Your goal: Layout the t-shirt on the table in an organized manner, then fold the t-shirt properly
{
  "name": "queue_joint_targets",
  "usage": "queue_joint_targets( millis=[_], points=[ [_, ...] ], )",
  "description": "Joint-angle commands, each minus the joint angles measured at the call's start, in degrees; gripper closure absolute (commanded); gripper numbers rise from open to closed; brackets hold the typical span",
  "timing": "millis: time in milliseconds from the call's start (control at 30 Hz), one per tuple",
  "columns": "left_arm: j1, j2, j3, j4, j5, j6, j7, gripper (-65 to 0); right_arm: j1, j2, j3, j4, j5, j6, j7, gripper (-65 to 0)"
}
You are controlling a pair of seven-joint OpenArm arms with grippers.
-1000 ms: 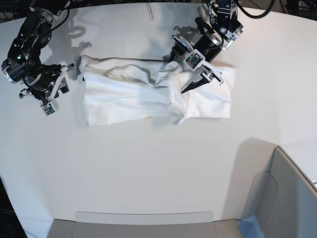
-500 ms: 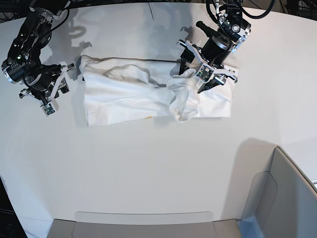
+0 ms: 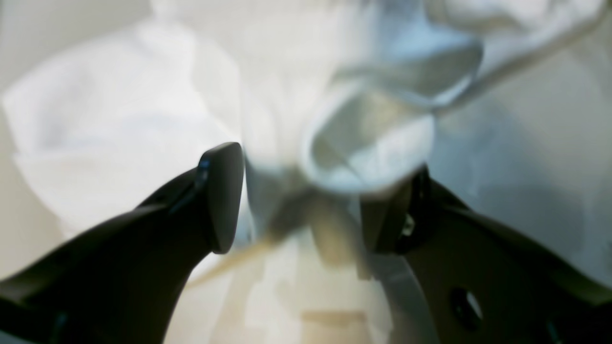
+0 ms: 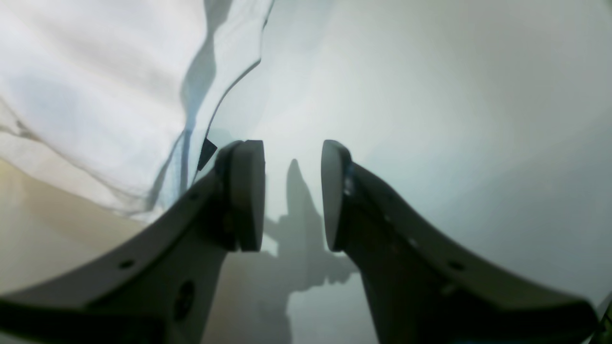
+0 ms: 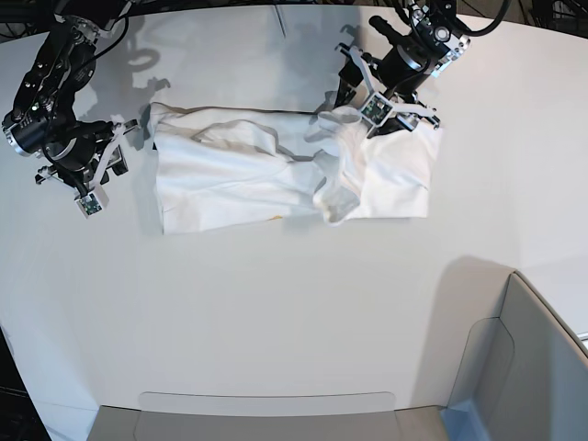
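The white t-shirt [image 5: 230, 175] lies crumpled across the far half of the table [image 5: 294, 312], no print showing. My left gripper [image 5: 354, 118] hovers over the shirt's right part near its far edge. In the left wrist view its jaws [image 3: 306, 200] stand wide apart, and a raised fold of the t-shirt [image 3: 363, 143] bunches between them and drapes over one finger. My right gripper [image 5: 122, 147] sits just off the shirt's left edge. In the right wrist view it [image 4: 292, 191] is open over bare table [image 4: 430, 95], with the shirt's hem [image 4: 95, 71] beside it.
A grey-white plastic bin [image 5: 542, 367] stands at the near right corner, and a low grey rim [image 5: 266, 418] runs along the near edge. A faint seam line [image 5: 280, 23] marks the table's far side.
My left gripper has moved toward the far right over the shirt, and the bunched fold has risen and travelled with it toward the far edge. The right arm has stayed put.
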Motion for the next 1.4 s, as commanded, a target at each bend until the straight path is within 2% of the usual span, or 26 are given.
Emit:
queue_joint_targets(
  millis=[0,200,333,433,533,600,700,767,1133,1367],
  points=[
    [0.77,-0.45,0.51,1.19,-0.96,0.49,-1.68,-37.0,0.85,0.81,0.11,0.82,0.3,0.67,0.6,-20.6],
    [1.74,-0.27,-0.54,2.42,-0.96,0.49,-1.59,-36.4,1.55,0.81,0.11,0.82,0.3,0.67,0.6,-20.6],
    [1.21,0.96,-2.92,3.12,-1.05,0.49,-1.68,-31.2,1.55,0.81,0.11,0.82,0.3,0.67,0.6,-20.6],
    [-2.66,2.28,-3.01,3.12,-1.05,0.49,-1.06,-27.8,1.55,0.81,0.11,0.73,0.3,0.67,0.6,-20.6],
    [-6.09,4.21,-2.83,3.12,-1.05,0.49,-0.98,-21.6,1.55,0.81,0.11,0.73,0.3,0.67,0.6,-20.6],
    [-7.85,5.71,-2.65,3.12,-1.05,0.49,-0.98,-15.2,1.55,0.81,0.11,0.73,0.3,0.67,0.6,-20.6],
    [-9.69,5.88,-2.21,2.86,-1.05,0.49,-0.98,-5.3,1.46,0.81,0.11,0.73,0.3,0.67,0.6,-20.6],
    [-11.27,5.62,-0.63,1.63,-0.7,0.49,-0.98,-1.9,1.46,0.81,0.11,0.73,0.3,0.67,0.6,-20.6],
    [-13.47,5.09,2.53,-7.16,-0.96,0.49,-1.06,-2.0,1.64,0.81,0.37,0.73,0.3,0.67,0.6,-20.6],
    [-14.53,5.27,11.32,-11.91,-0.96,0.49,-1.5,-2.0,0.85,0.72,0.55,0.73,0.3,0.67,0.6,-20.6]
  ],
)
